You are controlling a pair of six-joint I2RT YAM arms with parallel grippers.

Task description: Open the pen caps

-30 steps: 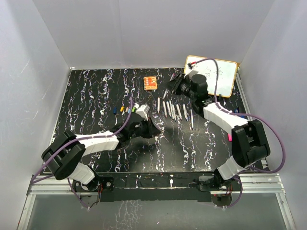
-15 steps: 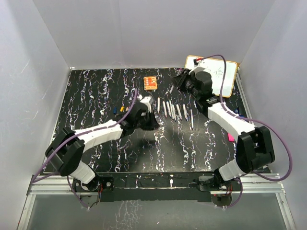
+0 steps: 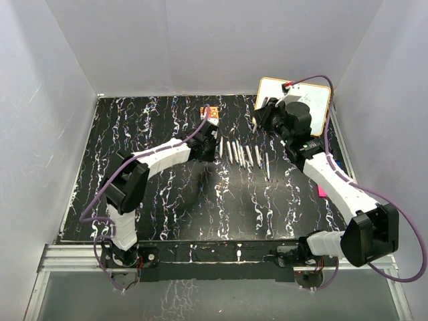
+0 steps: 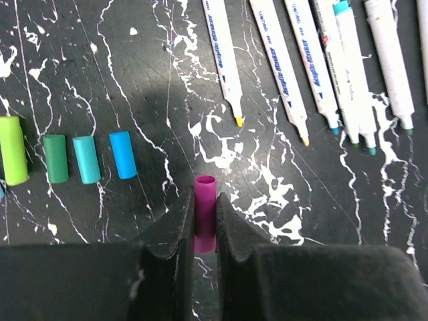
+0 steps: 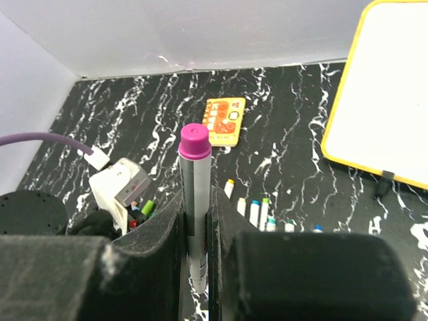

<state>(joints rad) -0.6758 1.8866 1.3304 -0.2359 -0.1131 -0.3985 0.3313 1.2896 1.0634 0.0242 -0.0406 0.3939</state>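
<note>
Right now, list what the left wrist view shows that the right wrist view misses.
Left wrist only: a magenta cap pinched in the left fingers, a teal cap, a blue cap nearby. Right wrist only: a magenta-ended pen upright in the right fingers, the whiteboard, the orange notebook. Both: the row of uncapped pens on the black table.

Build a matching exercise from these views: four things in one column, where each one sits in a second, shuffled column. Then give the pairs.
Things
1. magenta cap
2. pen with magenta end
3. light blue cap
4. whiteboard

Places
A. clamped in the right gripper
B. lying loose on the table
C. at the table's far right corner
D. clamped in the left gripper

Pairs: 1-D, 2-A, 3-B, 4-C
</note>
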